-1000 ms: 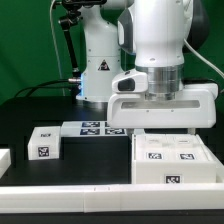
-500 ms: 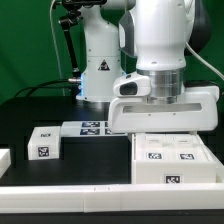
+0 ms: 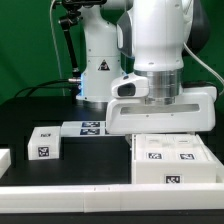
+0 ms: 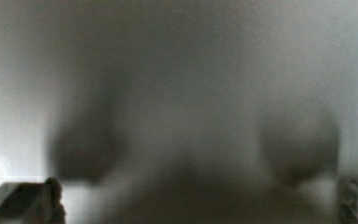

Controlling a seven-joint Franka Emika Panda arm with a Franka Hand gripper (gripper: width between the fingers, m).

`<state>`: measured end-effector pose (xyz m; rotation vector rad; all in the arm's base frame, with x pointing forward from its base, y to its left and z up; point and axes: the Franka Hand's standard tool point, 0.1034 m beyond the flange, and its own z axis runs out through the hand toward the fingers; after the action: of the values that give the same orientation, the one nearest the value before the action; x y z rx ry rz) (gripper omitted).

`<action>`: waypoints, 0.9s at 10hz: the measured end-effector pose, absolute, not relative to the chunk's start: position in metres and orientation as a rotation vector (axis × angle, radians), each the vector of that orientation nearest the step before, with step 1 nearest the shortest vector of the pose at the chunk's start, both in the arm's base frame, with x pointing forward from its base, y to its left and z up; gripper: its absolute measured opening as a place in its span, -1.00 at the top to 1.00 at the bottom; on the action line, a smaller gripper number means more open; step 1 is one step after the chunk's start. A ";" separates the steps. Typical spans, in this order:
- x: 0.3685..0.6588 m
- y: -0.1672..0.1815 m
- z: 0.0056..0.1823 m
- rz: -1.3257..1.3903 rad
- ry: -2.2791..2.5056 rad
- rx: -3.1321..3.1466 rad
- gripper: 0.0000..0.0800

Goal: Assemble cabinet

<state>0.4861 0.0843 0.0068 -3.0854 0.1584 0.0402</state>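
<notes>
The cabinet [image 3: 172,160] stands at the lower right of the exterior view, on the black table [image 3: 95,160]. The claw [image 3: 163,128] is down over it, fingers at its sides, jaws spread wide, holding nothing that I can see. If the claw closes a little off line, one finger may strike its side first and push the box, or tilt it. The exterior view gives this layout; its fingertips are hidden there. The wrist view gives only a blurred pale surface very near, with the dark fingers [image 4: 25,200] well apart.
</notes>
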 end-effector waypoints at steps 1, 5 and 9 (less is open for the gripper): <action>0.488 0.082 0.007 0.028 0.200 -3.076 -0.66; 0.489 0.081 0.007 0.003 0.244 -3.062 0.48; 0.485 0.089 0.005 0.017 0.193 -3.067 0.55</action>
<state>0.4850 0.0889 0.0054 -3.0668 0.1932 0.0168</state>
